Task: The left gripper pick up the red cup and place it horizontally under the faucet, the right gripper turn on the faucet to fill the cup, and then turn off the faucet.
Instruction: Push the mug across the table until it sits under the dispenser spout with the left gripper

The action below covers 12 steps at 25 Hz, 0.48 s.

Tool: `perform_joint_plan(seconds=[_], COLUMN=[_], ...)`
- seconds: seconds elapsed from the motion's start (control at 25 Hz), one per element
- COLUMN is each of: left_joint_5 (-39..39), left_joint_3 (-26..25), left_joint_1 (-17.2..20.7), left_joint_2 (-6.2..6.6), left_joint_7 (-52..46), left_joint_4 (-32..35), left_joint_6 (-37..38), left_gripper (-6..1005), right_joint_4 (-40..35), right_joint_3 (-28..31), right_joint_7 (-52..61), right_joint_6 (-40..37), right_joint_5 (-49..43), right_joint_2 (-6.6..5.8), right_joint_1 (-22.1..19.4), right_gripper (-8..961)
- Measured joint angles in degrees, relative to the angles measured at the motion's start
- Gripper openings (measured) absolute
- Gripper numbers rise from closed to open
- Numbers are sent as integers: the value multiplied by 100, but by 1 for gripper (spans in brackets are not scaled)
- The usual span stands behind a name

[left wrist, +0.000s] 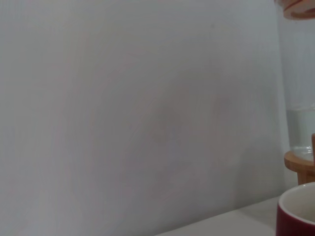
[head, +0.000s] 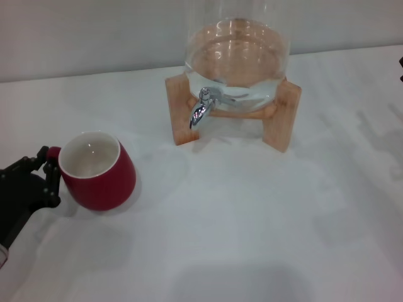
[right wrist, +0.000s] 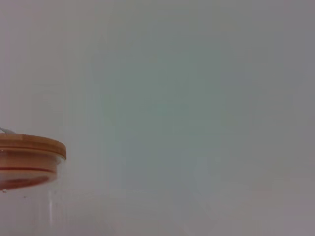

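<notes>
The red cup [head: 99, 171] stands upright on the white table at the left, white inside, with its small handle toward my left gripper [head: 51, 177]. That black gripper reaches in from the left edge, closed on the handle, one finger above it and one below, tips close to the cup's side. The cup's rim [left wrist: 301, 212] shows in a corner of the left wrist view. The chrome faucet [head: 201, 111] points down from the glass dispenser, well to the right of and behind the cup, with bare table under it. Only a black sliver of my right gripper [head: 401, 69] shows at the right edge.
The glass dispenser [head: 236, 56] holds water and sits on a wooden stand [head: 286, 119] at the back centre. Its wooden lid [right wrist: 29, 147] appears in the right wrist view. A pale wall rises behind the table.
</notes>
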Motion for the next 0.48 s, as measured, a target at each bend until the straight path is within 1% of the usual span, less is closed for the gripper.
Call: perform_joint_plan(seconds=[0.2, 0.48], left_joint_5=[19, 105], left_joint_3=[10, 50], left_joint_1=[-245, -533], left_joint_2=[13, 18], left_joint_7=[-134, -175], left_joint_4=[-80, -92], left_joint_6=[-51, -305], left_gripper=[119, 119], right_joint_4=[-8, -22], right_joint_3=[-10, -10], right_joint_7=[5, 10], right_joint_6=[-42, -71], right_joint_5=[0, 0], right_joint_2=[0, 0], right_joint_1=[15, 24], right_gripper=[792, 792])
